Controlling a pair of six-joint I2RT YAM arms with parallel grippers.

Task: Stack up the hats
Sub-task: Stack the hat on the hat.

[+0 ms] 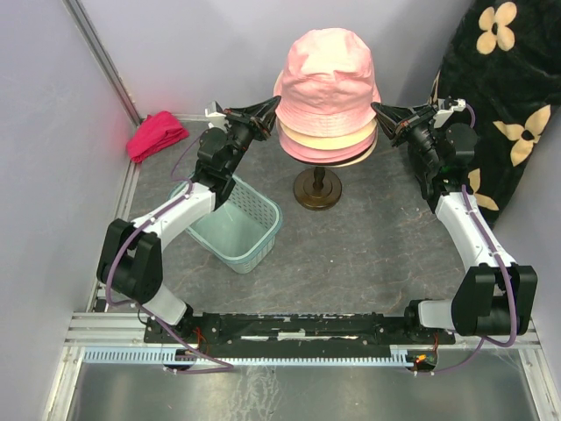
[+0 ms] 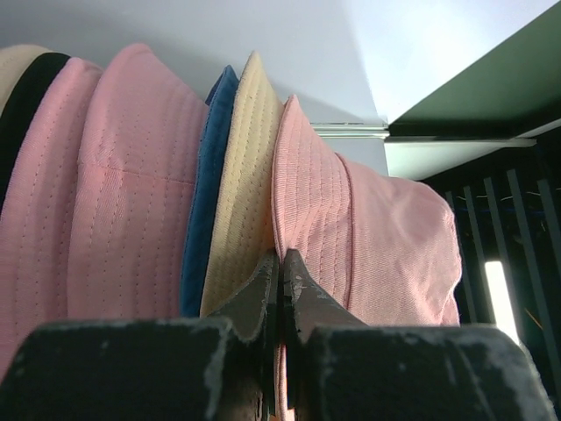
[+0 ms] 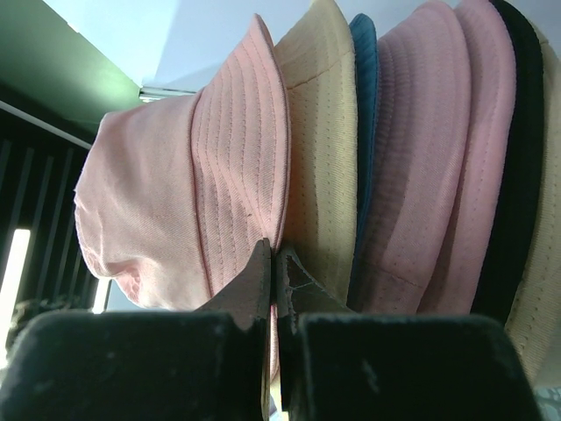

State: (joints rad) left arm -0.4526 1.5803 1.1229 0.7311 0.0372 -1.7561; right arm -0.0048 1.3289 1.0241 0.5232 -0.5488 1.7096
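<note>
Several bucket hats sit stacked on a stand, and a pale pink hat (image 1: 329,70) is the top one. Under it show a beige brim (image 1: 331,138) and a pink brim (image 1: 308,151). My left gripper (image 1: 273,105) is shut on the left side of the top hat's brim. My right gripper (image 1: 378,109) is shut on its right side. In the left wrist view the left gripper (image 2: 280,256) pinches the pink brim (image 2: 302,193), beside beige (image 2: 245,175), blue (image 2: 210,193), pink (image 2: 131,175) and black (image 2: 26,114) brims. The right gripper (image 3: 273,247) pinches the same pink brim (image 3: 241,167).
A dark round stand base (image 1: 317,191) carries the stack at the table's middle. A mint plastic basket (image 1: 235,226) stands under the left arm. A magenta cloth bundle (image 1: 156,134) lies at the back left. A black flowered fabric (image 1: 504,96) hangs at the right.
</note>
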